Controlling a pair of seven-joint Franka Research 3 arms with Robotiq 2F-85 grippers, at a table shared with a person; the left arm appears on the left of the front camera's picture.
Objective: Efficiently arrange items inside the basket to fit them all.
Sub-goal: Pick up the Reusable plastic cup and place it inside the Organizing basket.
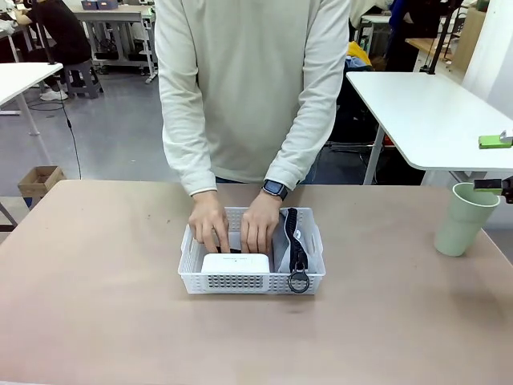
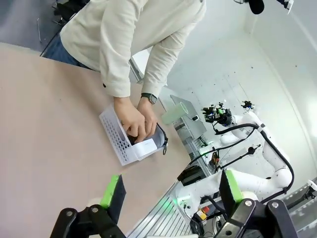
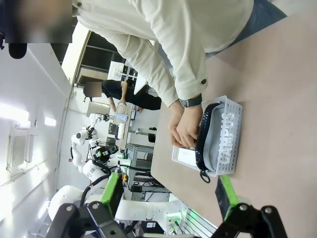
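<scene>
Front view: white box (image 1: 235, 263) and pouch (image 1: 284, 245) are in the basket (image 1: 240, 283), the person's hands (image 1: 212, 224) busy inside. Cup (image 1: 462, 221) stands outside at 3 o'clock; left tool (image 2: 171, 189) and right tool (image 3: 169, 192) gape empty.

Person (image 1: 248, 88) in cream long-sleeve top stands at far edge of brown table (image 1: 96, 321), dark watch (image 1: 275, 189) on wrist. Cardboard box (image 1: 40, 183) on floor past far-left corner. White table (image 1: 425, 112) behind, beyond far-right corner.
</scene>
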